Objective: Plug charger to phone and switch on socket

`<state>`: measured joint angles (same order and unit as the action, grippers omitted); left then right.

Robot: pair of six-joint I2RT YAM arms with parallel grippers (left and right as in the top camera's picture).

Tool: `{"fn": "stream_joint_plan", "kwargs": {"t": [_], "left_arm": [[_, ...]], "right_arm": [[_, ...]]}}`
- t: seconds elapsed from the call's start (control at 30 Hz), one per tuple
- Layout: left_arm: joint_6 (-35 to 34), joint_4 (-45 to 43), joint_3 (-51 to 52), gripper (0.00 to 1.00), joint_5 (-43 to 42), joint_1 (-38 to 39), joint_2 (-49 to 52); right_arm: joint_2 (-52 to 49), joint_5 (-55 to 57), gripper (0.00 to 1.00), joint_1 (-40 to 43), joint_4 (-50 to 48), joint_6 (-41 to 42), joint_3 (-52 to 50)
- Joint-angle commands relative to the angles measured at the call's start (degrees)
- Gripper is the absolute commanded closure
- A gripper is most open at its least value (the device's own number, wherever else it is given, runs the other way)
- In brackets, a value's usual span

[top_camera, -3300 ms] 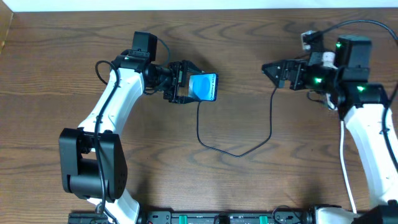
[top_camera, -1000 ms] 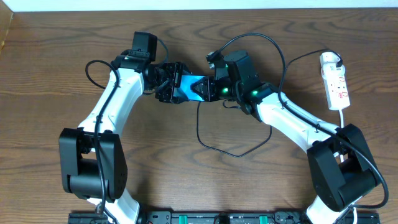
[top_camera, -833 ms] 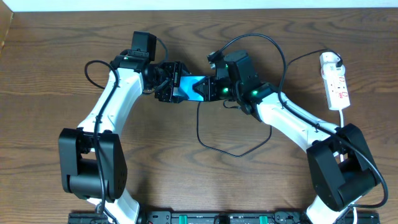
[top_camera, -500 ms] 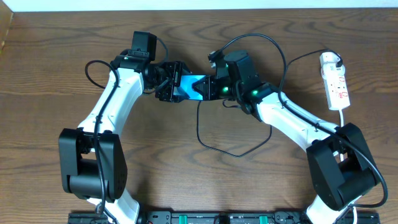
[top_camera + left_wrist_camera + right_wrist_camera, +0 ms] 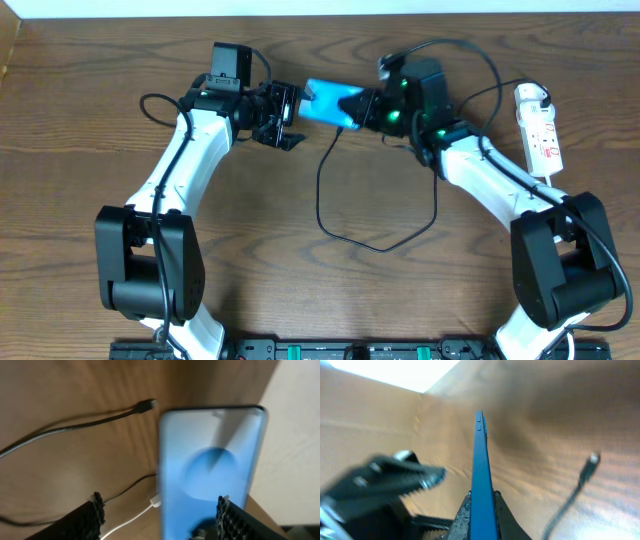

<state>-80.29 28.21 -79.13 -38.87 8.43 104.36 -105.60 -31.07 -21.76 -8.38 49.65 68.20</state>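
Left claw (image 5: 291, 116), upper centre-left of the overhead view: jaws stand apart with nothing between them; its tips point toward the right side of the frame. In the left wrist view the two toothed fingers (image 5: 82, 521) sit at the lower corners, spread wide.

Phone (image 5: 330, 103), just right of that claw near the top centre: its lit blue screen is tilted. The left wrist view shows the screen (image 5: 210, 460) face-on and blurred, filling the centre right of the frame; whether it touches the left fingers cannot be told.

Right claw (image 5: 358, 108), at the phone's right end: clamped on the phone. The right wrist view shows the phone (image 5: 479, 470) edge-on in the centre, pinched between the two fingers (image 5: 462, 514) at the bottom of the frame.

Charger (image 5: 380, 246), centre: the black cable runs in a loose loop over the wooden table (image 5: 100, 100), and its connector tip (image 5: 146, 406) lies free on the wood, apart from the phone. That tip also appears at the right of the right wrist view (image 5: 590, 461).

Socket (image 5: 538, 128), upper right: a white strip lying flat, well apart from both claws.
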Motion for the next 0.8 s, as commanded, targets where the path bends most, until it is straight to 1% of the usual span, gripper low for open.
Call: {"fn": "stream_joint_plan", "kwargs": {"t": [0.0,0.13,0.2,0.3,0.47,0.57,0.63,0.77], "left_arm": [[5.38,-3.87,-0.5,0.28,-1.7,-0.09,-0.74],[6.38,-12.33,-0.5,0.28,-4.02,-0.09,-0.74],[6.36,-14.58,-0.5,0.28,-4.02,-0.09,-0.74],[6.36,-16.83,-0.5,0.28,-5.03,-0.09,-0.74],[6.36,-22.03,-0.5,0.28,-8.24,-0.09,-0.74],[6.32,-24.81,-0.5,0.28,-8.55,-0.09,-0.74],[6.1,-24.9,-0.5,0.28,-8.48,-0.09,-0.74],[6.05,-24.9,-0.5,0.28,-8.24,-0.09,-0.74]], "right_arm": [[0.26,-0.81,0.99,1.4,-3.8,11.1,1.11],[0.26,-0.15,0.99,2.25,-8.63,22.03,1.11],[0.26,0.81,0.99,2.27,-10.71,27.28,1.11],[0.26,1.42,0.99,2.27,-12.74,32.24,1.11],[0.26,1.31,0.99,2.16,-14.91,38.88,1.11],[0.26,1.09,0.99,2.16,-17.38,42.36,1.11],[0.26,0.94,0.99,2.08,-19.58,44.61,1.11],[0.26,1.09,0.99,1.29,-20.37,48.22,1.11]]}}
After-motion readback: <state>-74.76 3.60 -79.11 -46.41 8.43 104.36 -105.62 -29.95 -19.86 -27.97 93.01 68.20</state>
